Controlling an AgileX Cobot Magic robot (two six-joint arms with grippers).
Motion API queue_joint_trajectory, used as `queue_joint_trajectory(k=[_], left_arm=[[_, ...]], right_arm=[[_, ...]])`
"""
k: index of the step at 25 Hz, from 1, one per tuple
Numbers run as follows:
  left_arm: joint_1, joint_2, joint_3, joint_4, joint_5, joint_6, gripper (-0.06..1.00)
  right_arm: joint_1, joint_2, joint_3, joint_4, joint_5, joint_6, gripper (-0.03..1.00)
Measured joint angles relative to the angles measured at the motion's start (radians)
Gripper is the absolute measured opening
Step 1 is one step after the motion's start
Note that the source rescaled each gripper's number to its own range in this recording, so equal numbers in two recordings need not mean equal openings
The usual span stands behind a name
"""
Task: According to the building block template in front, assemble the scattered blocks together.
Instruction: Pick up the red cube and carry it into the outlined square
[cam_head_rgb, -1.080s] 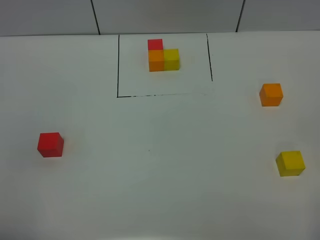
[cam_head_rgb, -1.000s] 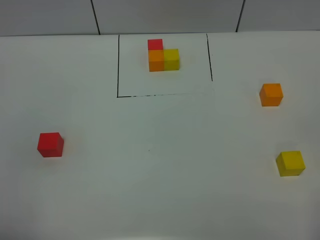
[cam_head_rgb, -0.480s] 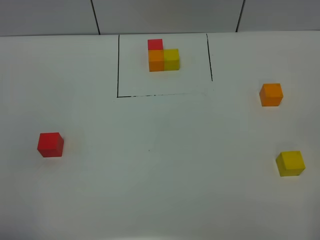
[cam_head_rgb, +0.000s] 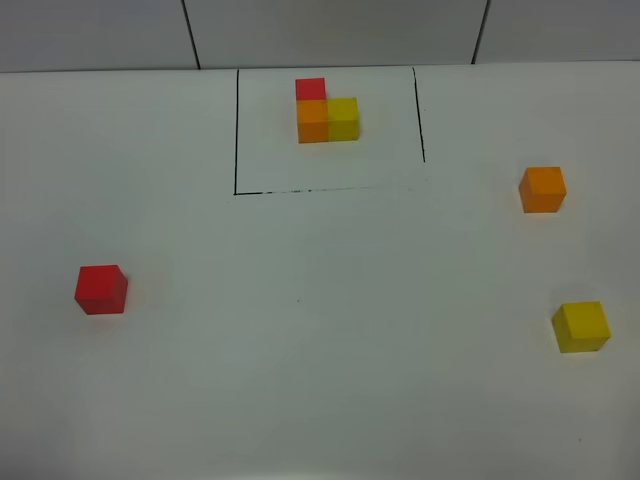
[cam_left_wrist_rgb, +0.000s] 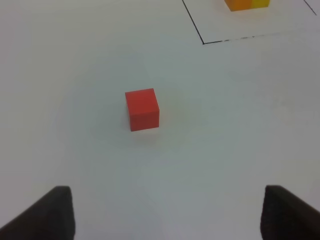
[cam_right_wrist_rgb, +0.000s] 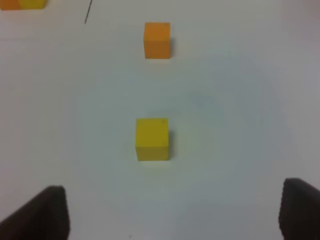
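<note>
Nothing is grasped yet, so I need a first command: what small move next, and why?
Probably advance the left gripper toward the red cube: its jaws stand open and empty, and that cube sits alone before them, far from the template.

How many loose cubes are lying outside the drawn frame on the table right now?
3. The red cube sits far left, the orange cube far right, and the yellow cube also right, nearer the front. Nothing in view could hide another.
</note>
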Motion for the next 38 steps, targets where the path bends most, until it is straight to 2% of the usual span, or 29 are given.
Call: queue_joint_trajectory(k=[14,16,20,23,25,38], left_arm=[[0.000,0.002,-0.001,0.011,-0.005,0.001,0.73],[0.000,0.019,-0.011,0.019,-0.031,0.002,0.73],[0.000,0.108,-0.019,0.020,-0.153,0.017,0.73],[0.000,0.238,-0.025,0.020,-0.225,0.021,0.73],[0.000,0.361,-0.041,0.020,-0.236,0.021,0.73],[0.000,1.152,-0.294,0.020,-0.223,-0.024,0.73]], right_arm=[[0.000,0.000,0.000,0.000,0.000,0.000,0.80],[0.000,0.000,0.000,0.000,0.000,0.000,0.80],[0.000,0.000,0.000,0.000,0.000,0.000,0.80],[0.000,0.000,0.000,0.000,0.000,0.000,0.80],[0.000,0.000,0.000,0.000,0.000,0.000,0.80],[0.000,0.000,0.000,0.000,0.000,0.000,0.80]])
